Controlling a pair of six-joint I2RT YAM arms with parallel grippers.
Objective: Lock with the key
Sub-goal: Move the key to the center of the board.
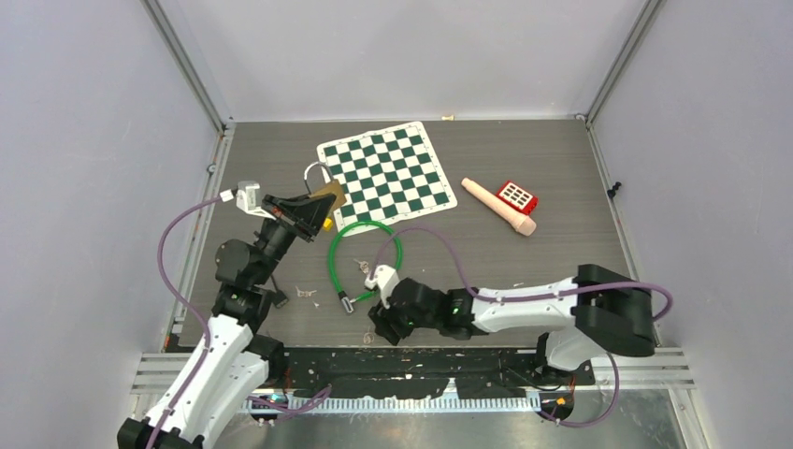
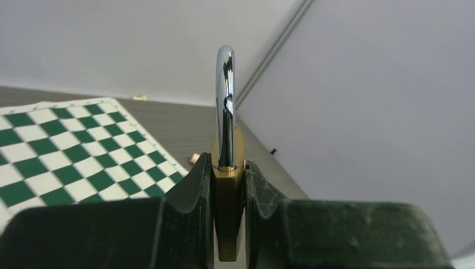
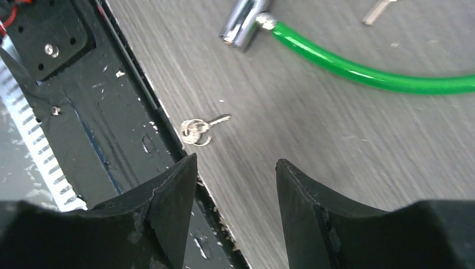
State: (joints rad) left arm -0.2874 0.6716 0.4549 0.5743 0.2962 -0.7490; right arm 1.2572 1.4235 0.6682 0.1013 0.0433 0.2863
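Padlock [image 2: 226, 151] pinched in raised left claw [image 2: 227, 174], right claw [image 3: 235, 162] spread, low over key [image 3: 197, 130] at near edge of table [image 3: 336, 140]

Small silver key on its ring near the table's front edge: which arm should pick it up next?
Right. The right gripper is open, with the small silver key lying just ahead of it on the table. The left gripper is shut on the brass padlock with the chrome shackle, so it's busy.

The left arm [image 1: 220, 360] and right arm [image 1: 524, 313] share white link shells and black joint housings, each with a small white camera block [image 1: 248, 196] and a looping purple cable [image 1: 171, 253], and their matte black fingers [image 3: 168, 193] are wedge-shaped, scuffed and pale-flecked.
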